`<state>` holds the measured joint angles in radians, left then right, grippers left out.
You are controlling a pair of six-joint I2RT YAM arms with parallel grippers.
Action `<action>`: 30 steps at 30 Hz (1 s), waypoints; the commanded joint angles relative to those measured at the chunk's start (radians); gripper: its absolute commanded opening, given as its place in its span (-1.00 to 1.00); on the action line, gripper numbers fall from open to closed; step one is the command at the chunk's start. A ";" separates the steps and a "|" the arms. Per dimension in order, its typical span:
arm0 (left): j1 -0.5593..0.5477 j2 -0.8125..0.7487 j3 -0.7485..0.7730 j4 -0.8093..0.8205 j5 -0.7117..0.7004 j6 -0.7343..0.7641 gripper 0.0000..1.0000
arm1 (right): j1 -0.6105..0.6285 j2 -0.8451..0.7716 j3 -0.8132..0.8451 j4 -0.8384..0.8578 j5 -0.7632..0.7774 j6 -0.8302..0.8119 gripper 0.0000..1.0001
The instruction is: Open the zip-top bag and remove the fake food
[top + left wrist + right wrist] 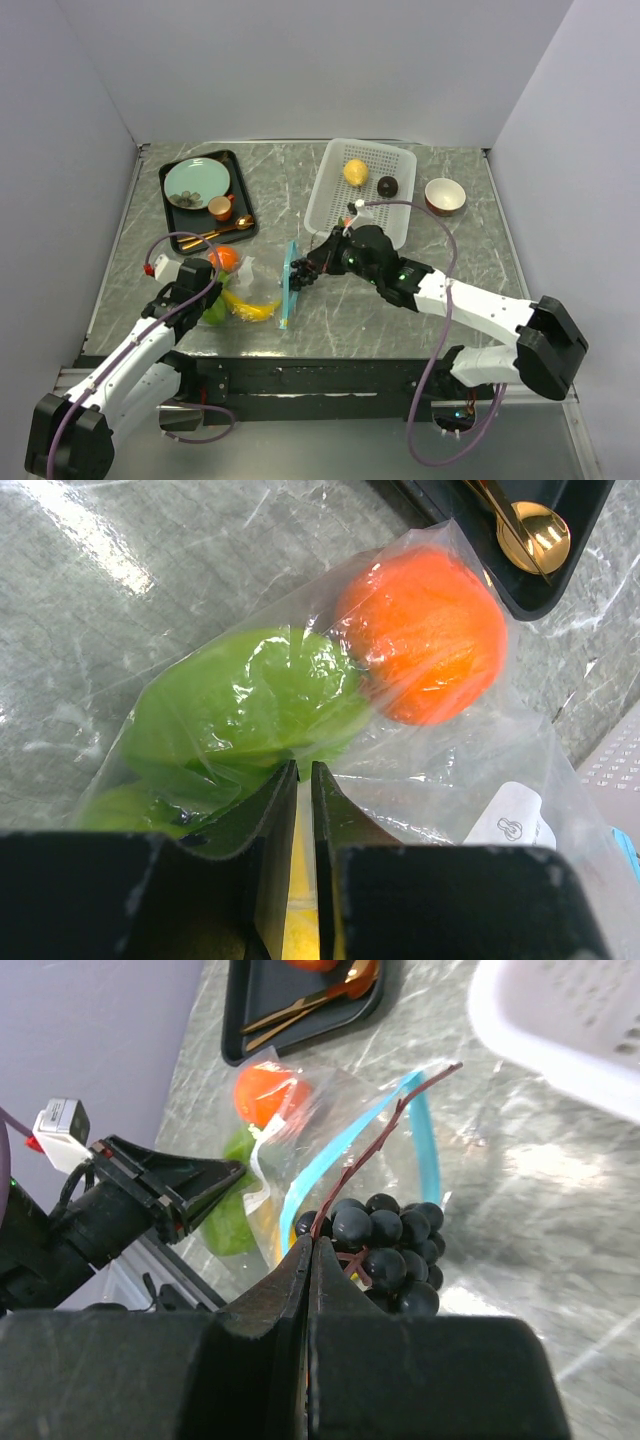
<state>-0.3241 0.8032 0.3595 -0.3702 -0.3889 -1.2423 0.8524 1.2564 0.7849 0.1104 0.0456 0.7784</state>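
The clear zip-top bag (258, 285) lies at the near left, its teal zipper strip (330, 1155) open toward the right. Inside it are an orange (425, 630), a green lime (240, 705) and a yellow banana (250, 308). My left gripper (303, 770) is slightly open at the bag's closed end beside the lime. My right gripper (310, 1245) is shut on the reddish stem of the black grapes (385, 1245) and holds the bunch at the bag's mouth. A yellow lemon (355, 172) and a dark brown ball (388, 186) lie in the white basket (330, 205).
A black tray (240, 225) at the back left holds a teal plate (195, 183), a small orange cup (220, 208) and a gold spoon (215, 236). A red and white bowl (445, 195) stands right of the basket. Grey walls close in the table.
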 commanded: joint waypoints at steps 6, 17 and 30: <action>0.005 0.001 0.010 -0.022 0.001 0.017 -0.64 | -0.121 -0.129 0.126 -0.107 0.008 -0.080 -1.00; 0.005 -0.009 0.021 -0.012 0.021 0.035 -0.64 | -0.355 -0.051 0.341 -0.196 -0.047 -0.174 -1.00; 0.005 -0.035 0.044 0.002 0.070 0.095 -0.58 | -0.477 0.401 0.519 -0.048 -0.113 -0.192 -0.93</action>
<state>-0.3241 0.7860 0.3653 -0.3809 -0.3546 -1.1896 0.3950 1.5410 1.1908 -0.0105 -0.0299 0.6048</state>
